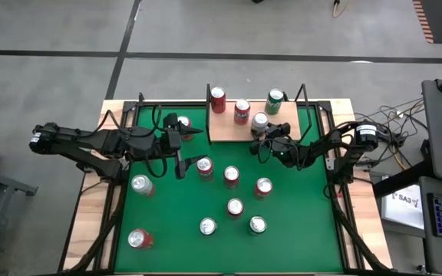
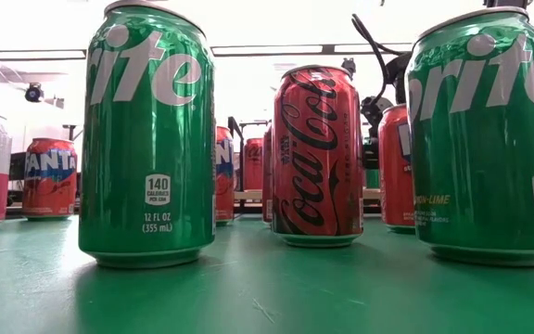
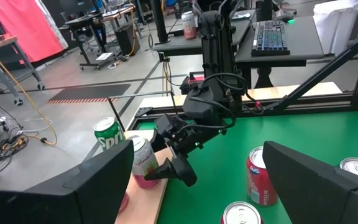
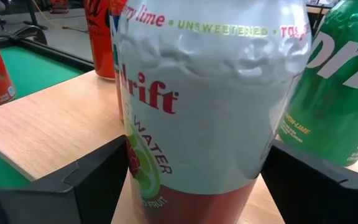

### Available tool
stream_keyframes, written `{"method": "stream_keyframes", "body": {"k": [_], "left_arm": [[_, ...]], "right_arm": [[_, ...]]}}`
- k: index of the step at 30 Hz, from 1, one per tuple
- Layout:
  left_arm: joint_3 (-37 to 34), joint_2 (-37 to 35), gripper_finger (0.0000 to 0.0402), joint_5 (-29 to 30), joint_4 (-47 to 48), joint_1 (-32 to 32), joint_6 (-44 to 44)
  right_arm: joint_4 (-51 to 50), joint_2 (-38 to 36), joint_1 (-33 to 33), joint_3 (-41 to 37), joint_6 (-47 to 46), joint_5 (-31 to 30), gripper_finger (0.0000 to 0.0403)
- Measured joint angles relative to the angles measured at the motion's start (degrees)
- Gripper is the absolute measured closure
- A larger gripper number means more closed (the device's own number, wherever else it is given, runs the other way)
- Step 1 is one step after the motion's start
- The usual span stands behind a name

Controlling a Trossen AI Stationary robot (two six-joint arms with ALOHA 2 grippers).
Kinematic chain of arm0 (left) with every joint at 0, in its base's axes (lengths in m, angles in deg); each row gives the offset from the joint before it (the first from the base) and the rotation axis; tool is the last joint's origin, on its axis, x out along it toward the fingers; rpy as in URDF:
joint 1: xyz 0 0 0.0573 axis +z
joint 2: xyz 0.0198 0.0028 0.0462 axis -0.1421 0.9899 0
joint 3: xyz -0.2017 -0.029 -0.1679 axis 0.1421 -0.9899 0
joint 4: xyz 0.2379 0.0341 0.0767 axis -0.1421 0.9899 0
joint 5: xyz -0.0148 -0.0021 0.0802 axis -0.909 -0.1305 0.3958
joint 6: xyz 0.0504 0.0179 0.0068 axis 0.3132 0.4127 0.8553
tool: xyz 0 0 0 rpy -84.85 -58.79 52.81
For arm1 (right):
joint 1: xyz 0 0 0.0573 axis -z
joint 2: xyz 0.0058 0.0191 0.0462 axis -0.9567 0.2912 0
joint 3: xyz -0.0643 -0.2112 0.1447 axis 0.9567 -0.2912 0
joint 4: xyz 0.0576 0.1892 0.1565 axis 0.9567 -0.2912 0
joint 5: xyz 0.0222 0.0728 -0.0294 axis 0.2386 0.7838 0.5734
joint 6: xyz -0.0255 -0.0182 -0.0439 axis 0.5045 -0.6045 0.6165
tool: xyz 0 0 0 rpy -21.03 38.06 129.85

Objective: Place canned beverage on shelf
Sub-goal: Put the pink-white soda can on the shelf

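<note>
Scattered cans are standing on the green bench [image 1: 282, 245] nearest the front edge. Farther back, the left gripper [image 1: 181, 150] is hovering over the bench's left half, its fingers apart and holding nothing. At the far edge, the right gripper [image 1: 261, 132] is sitting at the wooden shelf [image 1: 222, 129] with its fingers apart on either side of the silver sparkling-water can [image 4: 197, 106], which is standing upright on the shelf's front part, beside a green can [image 4: 334, 93].
</note>
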Motion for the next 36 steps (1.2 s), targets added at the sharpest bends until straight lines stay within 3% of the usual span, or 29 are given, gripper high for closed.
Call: {"method": "stream_keyframes", "body": {"k": [19,30,36], "left_arm": [[0.0,0.0,0.0061,0.0,0.0,0.0,0.0],[-0.4,-1.1,0.0061,0.0,0.0,-1.2,1.1],[-2.4,-2.8,0.0061,2.7,0.0,-2.5,1.5]], "right_arm": [[0.2,-3.3,0.0,0.1,1.4,0.0,0.0048],[-5.7,-16.9,-1.5,0.2,3.1,0.0,0.0048],[-21.7,-27.0,-5.7,5.5,4.1,0.5,0.0054]]}}
